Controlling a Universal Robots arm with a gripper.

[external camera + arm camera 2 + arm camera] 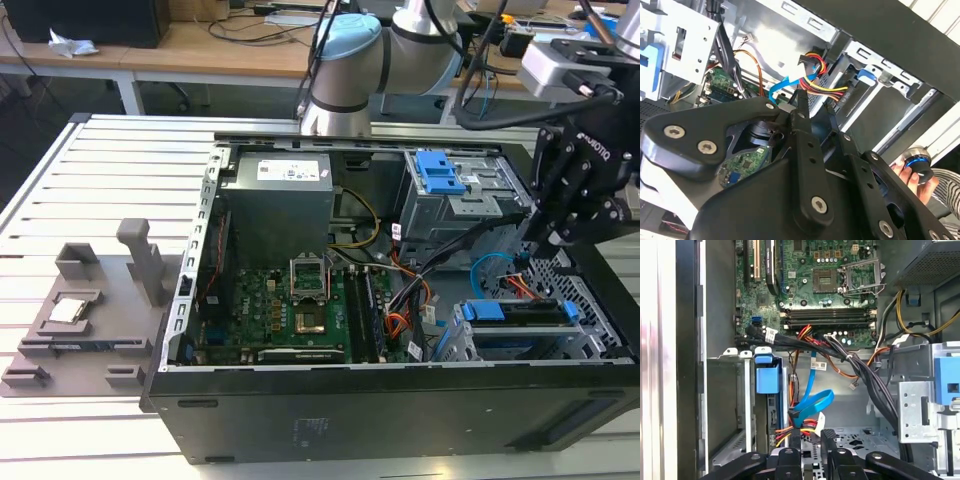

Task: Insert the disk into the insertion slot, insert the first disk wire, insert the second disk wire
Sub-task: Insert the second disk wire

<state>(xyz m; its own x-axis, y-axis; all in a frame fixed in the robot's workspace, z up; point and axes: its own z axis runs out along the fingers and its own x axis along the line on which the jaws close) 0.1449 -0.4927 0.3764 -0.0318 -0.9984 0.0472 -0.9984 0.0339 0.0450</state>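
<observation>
You see the disk (520, 312) in a bright blue frame. The insertion slot (548, 272) is grey, with a pattern of small holes. The second disk wire (812, 402) is glossy light blue, the first disk wire (787, 430) red and orange. The gripper (811, 435) is black, the circuit board (270, 300) green.

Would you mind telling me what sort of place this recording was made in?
Probably a robotics lab or workshop: an open computer case sits on a slatted metal table, a robot arm stands behind it, and wooden workbenches line the back.
</observation>
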